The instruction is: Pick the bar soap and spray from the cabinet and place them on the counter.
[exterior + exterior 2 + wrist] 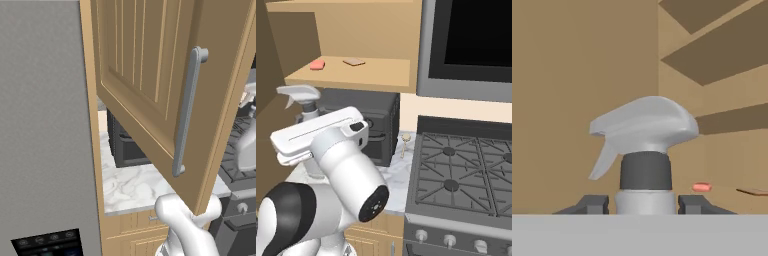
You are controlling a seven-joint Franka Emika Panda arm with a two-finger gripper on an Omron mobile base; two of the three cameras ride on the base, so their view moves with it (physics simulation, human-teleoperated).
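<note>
My gripper (644, 205) is shut on the spray (644, 150), a pale grey bottle with a dark collar and a white trigger head, its neck between my two fingertips. In the right base view the spray (301, 95) pokes up behind my white hand (316, 132), lower than the cabinet shelf (356, 75) and to its left, above the counter (393, 172). The bar soap (317, 64), pink and flat, lies on that shelf; it is a small pink spot (701, 187) in the hand view. The cabinet door (150, 75) hangs wide open.
A tan flat piece (354, 62) lies near the soap on the shelf. A dark boxy appliance (381, 125) stands on the counter under the cabinet. The stove (461, 175) adjoins the counter on the right, a microwave (471, 40) above it. A grey fridge (45, 125) rises at the left.
</note>
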